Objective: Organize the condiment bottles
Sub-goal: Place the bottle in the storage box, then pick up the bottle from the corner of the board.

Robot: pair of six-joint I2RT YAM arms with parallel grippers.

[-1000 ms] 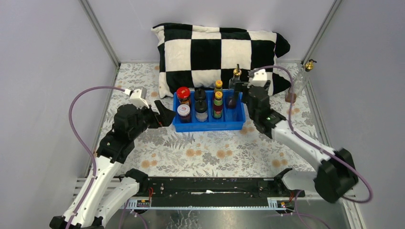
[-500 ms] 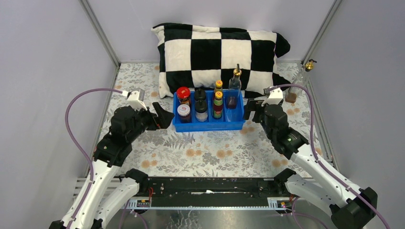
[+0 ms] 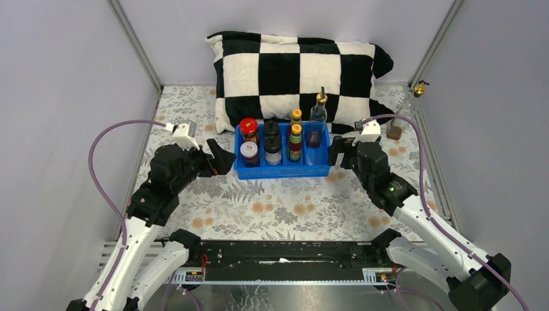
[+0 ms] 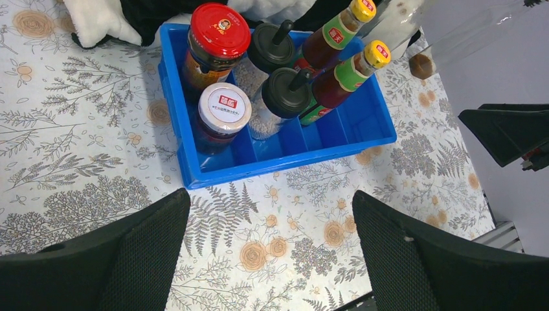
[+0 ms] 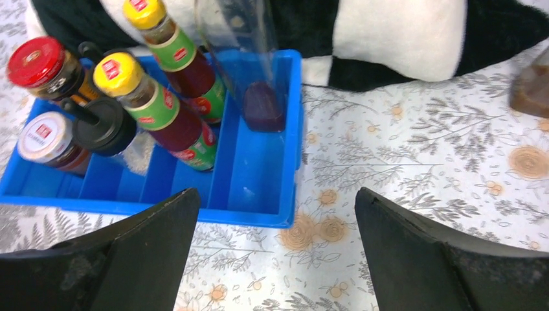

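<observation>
So the left gripper (image 3: 223, 155) sits just beside the left end of the blue tray (image 3: 285, 172), jaws spread wide and nothing between them. The tray is on the flowery tablecloth (image 3: 272, 207), right in front of a black-and-white checkered pillow (image 3: 298, 65).

Going across the tray's 4 lanes:
- Lane 1: the red-lidded jar (image 3: 248, 125) at the back, the white-lidded jar (image 3: 249, 149) in front of it.
- Lane 2: the back black-capped jar (image 3: 271, 127) and the front black-capped jar (image 3: 272, 142).
- Lane 3: the back yellow-capped bottle (image 3: 296, 115) and the front yellow-capped bottle (image 3: 296, 131).
- Lane 4: 1 gold-spouted glass bottle (image 3: 317, 118) at the back end, a bit of dark liquid at its bottom.

The right gripper (image 3: 342, 150) is just off the tray's right end, also wide open and holding nothing. The second gold-spouted bottle (image 3: 403, 116) is outside the tray, on the cloth over by the right wall.
</observation>
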